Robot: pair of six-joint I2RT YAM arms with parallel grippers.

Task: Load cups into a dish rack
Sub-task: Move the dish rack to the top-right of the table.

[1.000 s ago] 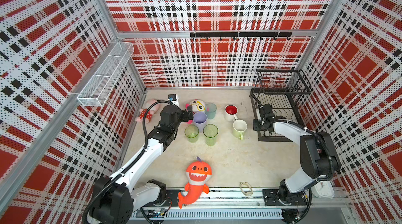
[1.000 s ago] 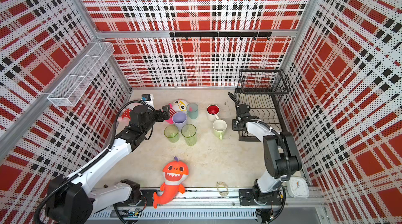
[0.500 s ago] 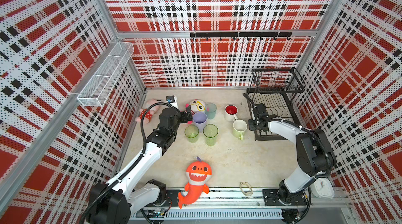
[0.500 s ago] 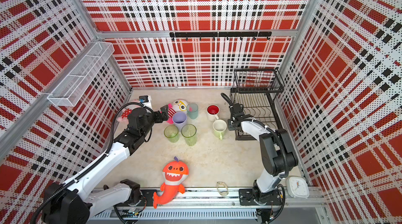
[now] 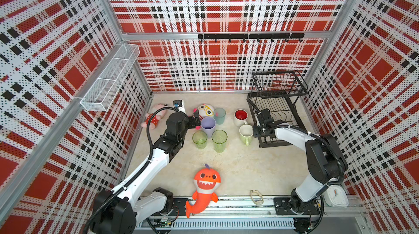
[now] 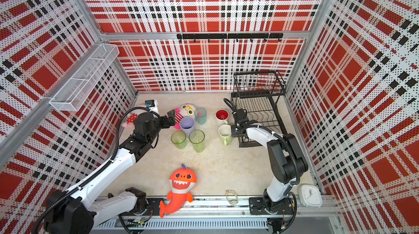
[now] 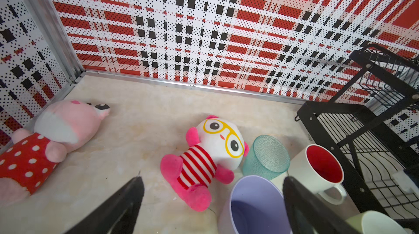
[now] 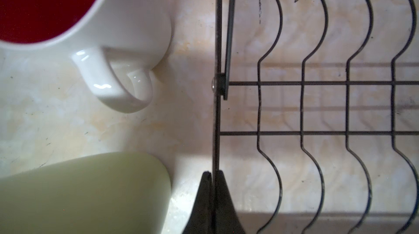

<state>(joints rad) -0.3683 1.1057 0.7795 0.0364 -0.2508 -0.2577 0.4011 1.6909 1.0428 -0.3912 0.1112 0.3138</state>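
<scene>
Our right gripper [image 8: 213, 177] is pinched together on the side wire of the dish rack [image 8: 216, 119], whose tiers look empty, so we judge loading not begun: all six cups stand on the table [image 5: 238, 167]. Just beside those fingertips [image 8: 224, 198], outside the rack, sits the pale-green mug [image 8: 79, 187], the white red-lined mug [image 8: 127, 17] a little beyond it. Our left gripper [image 7: 212, 179] stands wide apart and holds nothing. The lavender cup [image 7: 254, 201] stands below and beyond its fingers [image 7: 122, 205], the teal cup [image 7: 266, 156] just past that. A green tumbler [image 5: 199, 139] and a second green tumbler [image 5: 219, 138] are set back from the hand, toward our base. Both arms reach forward, stretched out over the table, the right forearm lying across the rack's front end, the left wrist roughly level
</scene>
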